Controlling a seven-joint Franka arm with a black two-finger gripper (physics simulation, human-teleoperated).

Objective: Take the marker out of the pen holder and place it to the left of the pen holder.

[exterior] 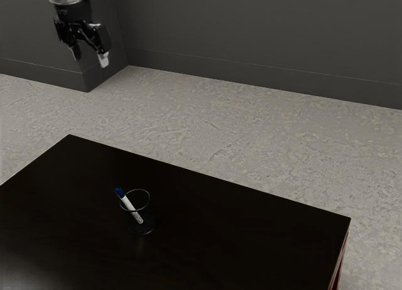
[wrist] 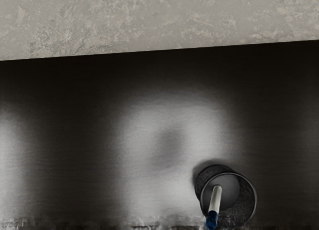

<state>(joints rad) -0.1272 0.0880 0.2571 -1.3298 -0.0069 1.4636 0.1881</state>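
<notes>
A pale, mottled floor (exterior: 251,127) spreads out beyond your dark bench (exterior: 239,252), and a dark grey wall (exterior: 264,32) stands behind it. In the exterior view, you can see 2 of the bench's corners: 1 towards the view's upper left and 1 at its lower right, with a long straight edge between them.

Your gripper (exterior: 89,56) hangs in the air, well apart from the bench top, up in the exterior view's upper left. Its 2 black fingers are spread, with a wide gap between their tips, and it has hold of nothing.

Your round, dark pen holder (wrist: 243,205) stands upright on the bench, nearer the upper-left corner than the lower-right 1 in the exterior view. You have 1 marker (wrist: 215,199) in it, white with a blue end. It leans towards the exterior view's left, its blue end up and sticking out past the holder's rim.
</notes>
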